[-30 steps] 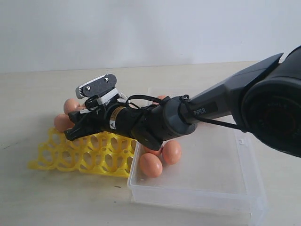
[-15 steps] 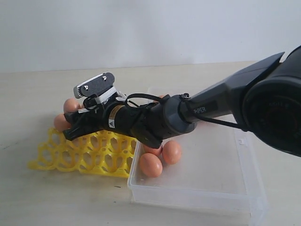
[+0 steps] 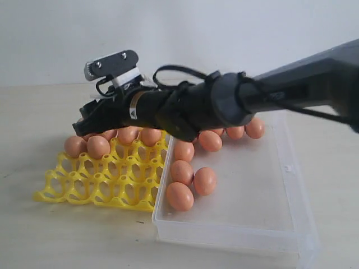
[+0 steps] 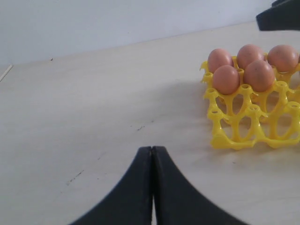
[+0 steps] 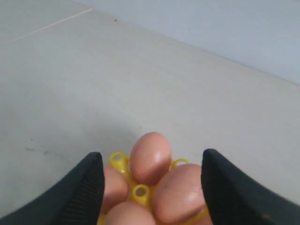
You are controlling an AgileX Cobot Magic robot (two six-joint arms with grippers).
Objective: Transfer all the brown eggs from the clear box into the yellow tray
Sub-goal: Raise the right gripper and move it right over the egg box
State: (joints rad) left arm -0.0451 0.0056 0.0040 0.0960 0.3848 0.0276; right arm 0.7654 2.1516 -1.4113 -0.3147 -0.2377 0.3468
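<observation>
The left arm's black fingers [image 4: 136, 187] are pressed shut against each other with nothing between them, low over the pale worktop [image 4: 93, 103]. Beyond them lies the bright yellow lattice plastic egg tray [image 3: 95, 188], flat on the worktop and just beside the left wall of the box. Smooth orange-brown oval eggs [image 3: 98, 147] sit in the cups along the tray's far side; the left wrist view shows five of them [image 4: 226, 78].

The dark right arm [image 3: 224, 106] reaches across from the right. The right arm's black fingers [image 5: 89, 187] hang just above those eggs in the tray, spread wide apart and holding nothing.

To the right stands the large shallow clear plastic rectangular box [image 3: 252, 224]. Eight eggs show in it: four in a line [image 3: 234, 132] along its far side, partly behind the arm, and four clustered [image 3: 181, 172] near its left wall.
</observation>
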